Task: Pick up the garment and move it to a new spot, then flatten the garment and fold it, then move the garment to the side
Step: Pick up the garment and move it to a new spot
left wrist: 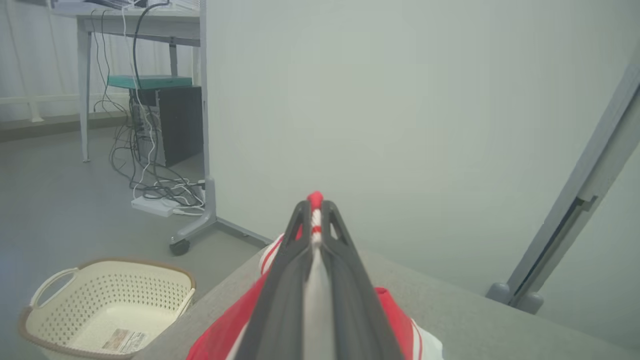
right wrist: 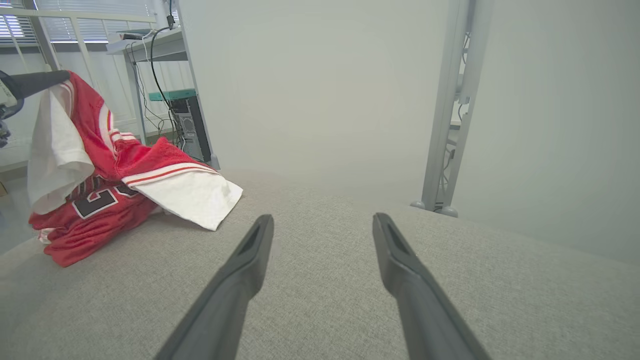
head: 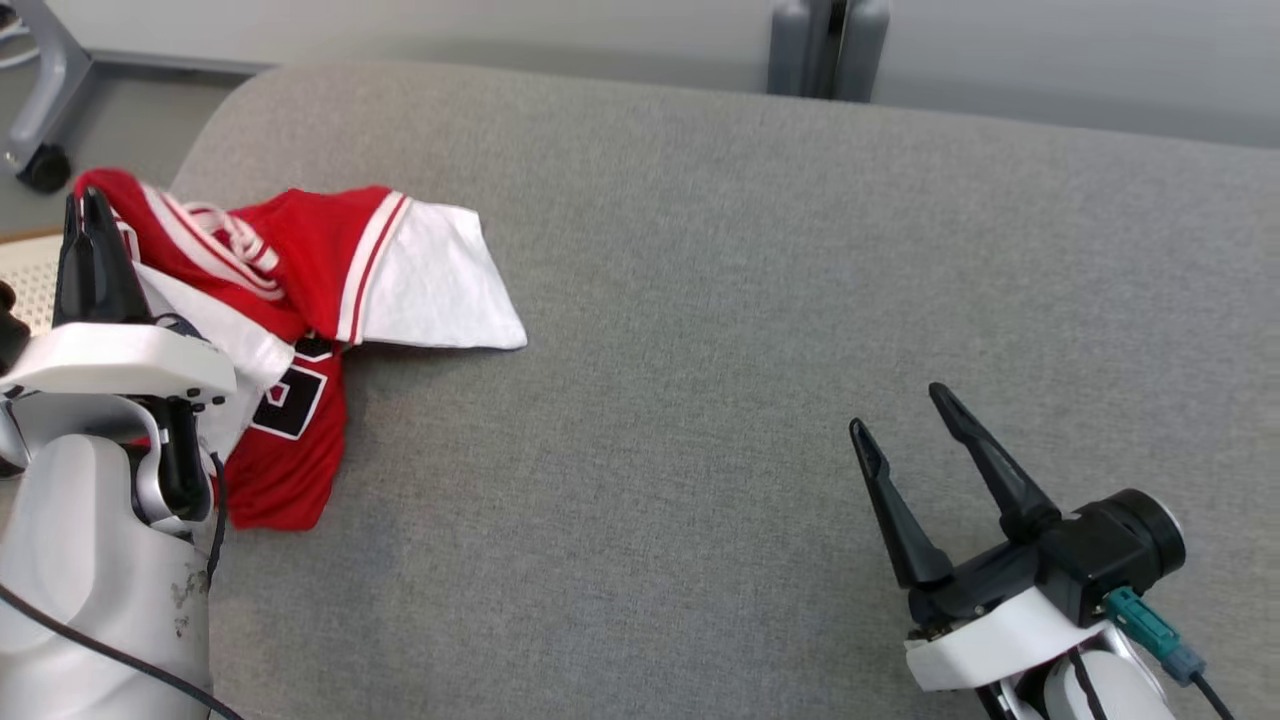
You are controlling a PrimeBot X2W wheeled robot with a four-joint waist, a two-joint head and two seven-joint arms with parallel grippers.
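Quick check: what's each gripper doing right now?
Left gripper: closed on the red and white jersey.
Right gripper: open, holding nothing.

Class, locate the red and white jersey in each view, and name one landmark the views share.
Head view: jersey at left, on the table edge.
Left wrist view: jersey bottom centre, pinched by the left gripper.
Right wrist view: jersey upper left, hanging from that gripper.
Shared landmark: the grey table.
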